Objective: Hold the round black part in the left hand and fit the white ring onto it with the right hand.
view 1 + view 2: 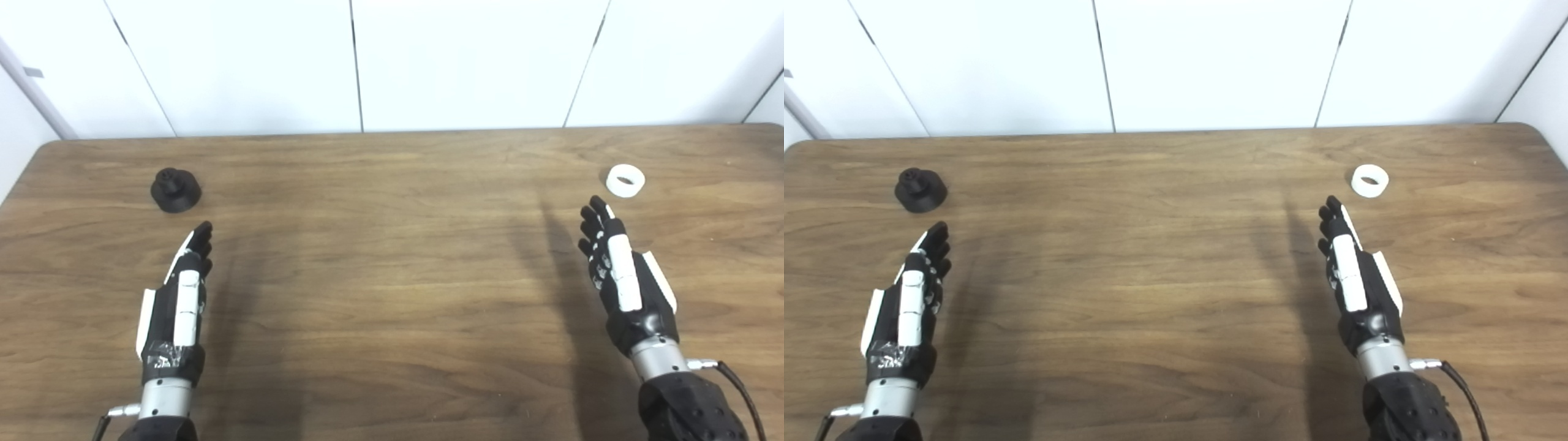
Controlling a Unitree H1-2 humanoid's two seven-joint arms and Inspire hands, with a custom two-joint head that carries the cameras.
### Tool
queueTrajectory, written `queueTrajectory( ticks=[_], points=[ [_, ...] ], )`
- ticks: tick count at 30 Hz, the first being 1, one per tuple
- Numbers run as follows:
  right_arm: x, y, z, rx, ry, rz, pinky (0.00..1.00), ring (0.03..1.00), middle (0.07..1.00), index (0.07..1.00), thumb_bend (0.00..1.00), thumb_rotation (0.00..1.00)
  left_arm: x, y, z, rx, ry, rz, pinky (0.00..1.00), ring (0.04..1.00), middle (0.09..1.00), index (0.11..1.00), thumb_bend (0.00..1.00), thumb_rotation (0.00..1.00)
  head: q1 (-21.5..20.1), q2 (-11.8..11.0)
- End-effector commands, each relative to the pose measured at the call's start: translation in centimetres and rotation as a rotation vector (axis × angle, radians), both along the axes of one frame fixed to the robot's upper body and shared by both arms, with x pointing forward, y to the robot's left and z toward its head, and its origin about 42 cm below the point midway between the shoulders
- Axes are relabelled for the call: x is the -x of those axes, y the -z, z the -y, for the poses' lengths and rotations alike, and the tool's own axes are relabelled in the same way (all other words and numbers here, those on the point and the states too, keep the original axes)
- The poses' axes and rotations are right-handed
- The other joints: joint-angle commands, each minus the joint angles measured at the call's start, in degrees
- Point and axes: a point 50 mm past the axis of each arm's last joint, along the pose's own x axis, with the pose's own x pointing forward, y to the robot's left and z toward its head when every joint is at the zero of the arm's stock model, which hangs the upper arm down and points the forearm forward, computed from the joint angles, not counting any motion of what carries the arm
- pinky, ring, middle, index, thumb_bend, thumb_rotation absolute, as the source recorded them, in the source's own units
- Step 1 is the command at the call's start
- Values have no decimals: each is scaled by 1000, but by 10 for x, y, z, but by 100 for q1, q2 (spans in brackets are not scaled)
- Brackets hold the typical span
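Round black part sits on the wooden table, base down with its narrow knob up, just beyond the left hand and slightly to that hand's outer side. Not touching; a strip of bare wood lies between the fingertips and the part.

White ring lies flat on the table, hole facing up, just past the right hand and a bit to its outer side. Also apart from the hand, small gap to the nearest fingertips.

Left hand: holds nothing, fingers stretched straight forward and lying close alongside each other, hand turned on edge with the thumb side up. It is over the table; not touching the surface.

Right hand: same pose mirrored, fingers extended forward, side by side, nothing in it, palm facing inward toward the other hand.

The two hands are well apart, with a wide stretch of table between them. Each casts a dark shadow on the wood to its inner side. A black cable runs off the right wrist. White wall panels stand behind the table's far edge.
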Motion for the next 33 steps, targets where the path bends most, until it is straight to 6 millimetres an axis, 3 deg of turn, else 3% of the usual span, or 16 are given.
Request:
queueTrajectory(
  ticks=[1,9,16,22,33],
  points=[
    [-4,-14,1,15,-8,87,1000,1000,985,1000,517,1000,-3,-7,2,-7,-2,58,1000,988,967,932,582,916,3,7],
    [-2,-13,2,13,-9,84,1000,1000,985,1000,503,1000,-2,-8,4,-6,-3,58,1000,987,968,933,581,913,203,-49],
    [-1,-7,11,16,-13,74,1000,1000,999,1000,511,1000,-2,-1,16,-4,-5,58,1000,963,945,907,555,895,1089,-509],
    [0,-3,16,-2,-29,69,1000,1000,1000,1000,469,1000,-1,7,27,-16,17,47,1000,989,969,934,540,927,1580,-908],
    [-1,-5,11,-6,-57,76,1000,1000,1000,1000,465,1000,-2,20,34,-26,27,44,1000,998,979,947,502,924,1761,-1282]
  ],
)
